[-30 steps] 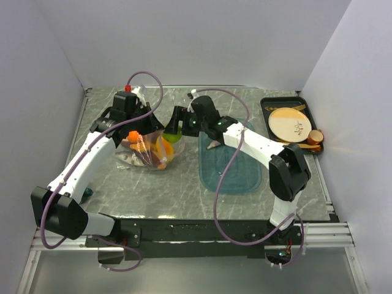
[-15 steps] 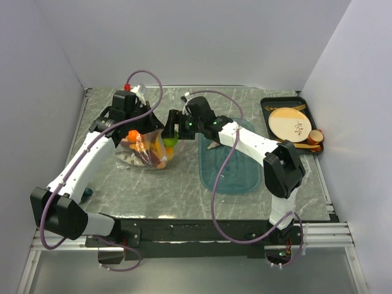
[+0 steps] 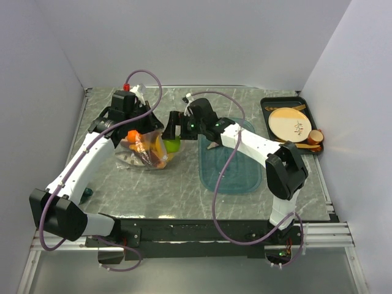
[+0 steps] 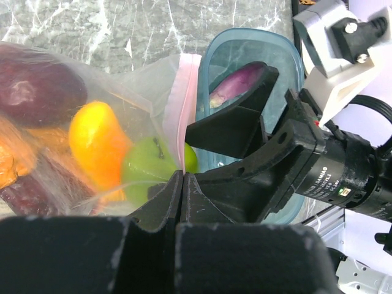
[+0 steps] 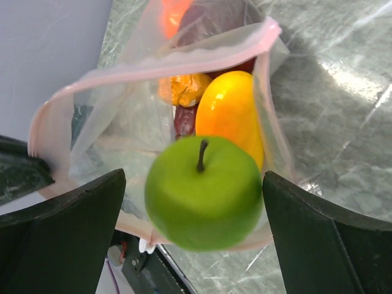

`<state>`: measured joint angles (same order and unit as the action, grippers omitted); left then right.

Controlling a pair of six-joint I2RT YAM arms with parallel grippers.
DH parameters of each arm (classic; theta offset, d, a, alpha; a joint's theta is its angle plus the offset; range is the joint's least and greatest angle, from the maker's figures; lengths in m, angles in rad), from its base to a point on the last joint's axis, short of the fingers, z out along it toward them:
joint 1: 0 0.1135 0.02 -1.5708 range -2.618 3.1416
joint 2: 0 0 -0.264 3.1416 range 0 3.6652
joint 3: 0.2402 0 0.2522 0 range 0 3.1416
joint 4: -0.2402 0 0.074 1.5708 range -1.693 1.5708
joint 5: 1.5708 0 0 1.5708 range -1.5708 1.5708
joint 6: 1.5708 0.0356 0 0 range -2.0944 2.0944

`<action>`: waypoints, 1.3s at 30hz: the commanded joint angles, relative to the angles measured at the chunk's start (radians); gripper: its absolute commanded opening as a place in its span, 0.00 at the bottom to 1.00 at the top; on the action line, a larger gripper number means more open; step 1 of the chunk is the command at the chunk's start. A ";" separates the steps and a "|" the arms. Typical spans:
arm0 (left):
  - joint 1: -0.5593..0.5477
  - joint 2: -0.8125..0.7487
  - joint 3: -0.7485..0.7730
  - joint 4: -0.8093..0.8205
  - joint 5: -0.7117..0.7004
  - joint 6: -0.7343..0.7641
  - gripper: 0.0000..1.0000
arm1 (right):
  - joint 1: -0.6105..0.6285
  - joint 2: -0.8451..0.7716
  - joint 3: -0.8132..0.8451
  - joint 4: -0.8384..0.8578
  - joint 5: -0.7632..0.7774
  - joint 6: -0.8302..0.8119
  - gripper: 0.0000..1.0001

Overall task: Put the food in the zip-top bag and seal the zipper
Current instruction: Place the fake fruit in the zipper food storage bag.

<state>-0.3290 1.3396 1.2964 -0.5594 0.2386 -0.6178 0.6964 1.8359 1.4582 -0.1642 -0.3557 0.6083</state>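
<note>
One clear bag [image 5: 110,116]. One green apple [image 5: 205,193]. One yellow fruit [image 5: 233,110]. One purple eggplant [image 4: 236,82]. One teal tray [image 3: 236,177]. One black tray [image 3: 282,99], one plate [image 3: 288,122].

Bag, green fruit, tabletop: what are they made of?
The bag: thin clear plastic film, glossy; food shows through and it crinkles.
The green fruit: likely moulded plastic; smooth skin with a soft sheen.
The tabletop: grey marble-look, possibly laminate; white veining, glare.
</note>
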 commanded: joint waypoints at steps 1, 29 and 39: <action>-0.002 -0.039 0.037 0.038 0.007 -0.008 0.01 | -0.012 -0.092 -0.022 0.058 0.063 0.002 1.00; -0.002 -0.033 0.034 0.042 0.008 0.001 0.01 | -0.048 -0.285 -0.309 0.038 0.136 0.022 0.08; -0.002 -0.030 0.030 0.046 0.010 0.000 0.01 | 0.003 -0.072 -0.124 0.046 0.054 0.041 0.08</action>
<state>-0.3290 1.3376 1.2964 -0.5591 0.2386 -0.6174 0.6685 1.6955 1.2133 -0.1360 -0.2607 0.6403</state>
